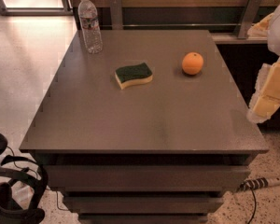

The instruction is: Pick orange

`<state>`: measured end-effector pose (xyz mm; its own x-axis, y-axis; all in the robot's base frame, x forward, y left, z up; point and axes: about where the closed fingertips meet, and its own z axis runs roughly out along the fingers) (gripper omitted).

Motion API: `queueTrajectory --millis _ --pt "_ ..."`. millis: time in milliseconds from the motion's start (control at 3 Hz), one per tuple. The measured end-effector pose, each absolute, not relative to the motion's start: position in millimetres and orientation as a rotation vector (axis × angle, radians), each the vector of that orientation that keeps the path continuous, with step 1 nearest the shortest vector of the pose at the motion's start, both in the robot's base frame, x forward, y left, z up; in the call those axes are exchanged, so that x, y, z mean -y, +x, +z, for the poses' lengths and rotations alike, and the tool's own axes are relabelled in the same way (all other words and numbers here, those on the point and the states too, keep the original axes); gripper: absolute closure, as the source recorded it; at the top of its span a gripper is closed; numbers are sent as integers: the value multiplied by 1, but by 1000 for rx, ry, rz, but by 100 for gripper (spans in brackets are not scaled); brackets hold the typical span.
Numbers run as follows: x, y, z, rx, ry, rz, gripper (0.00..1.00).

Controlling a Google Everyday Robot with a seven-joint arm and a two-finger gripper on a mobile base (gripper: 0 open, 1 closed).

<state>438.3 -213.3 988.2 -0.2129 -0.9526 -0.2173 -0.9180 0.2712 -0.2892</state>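
Approach seems the step in hand: the small, round, bright-orange orange (pixel 192 63) sits on the grey tabletop (pixel 130 120), right of the green-and-yellow sponge (pixel 133 75), while the pale gripper (pixel 269 94) hangs beyond the table's right edge, fully open, needing a reach left over the fruit.

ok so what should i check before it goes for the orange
1. orange in plain view, resting on the table, far right part: ok
2. orange apart from the sponge and the water bottle: ok
3. nothing between the orange and the gripper, which is at the right edge of the view beside the table: ok
4. gripper above the orange: not ok
5. gripper ready to take it: ok
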Motion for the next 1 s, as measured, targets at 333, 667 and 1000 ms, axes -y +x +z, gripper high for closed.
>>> queueTrajectory --millis 333,667,1000 --pt "215 441 989 -2199 -1693 -137 0" --pt "226 461 996 -2195 -1621 -131 0" --pt "256 500 1000 -2199 -1430 -79 0"
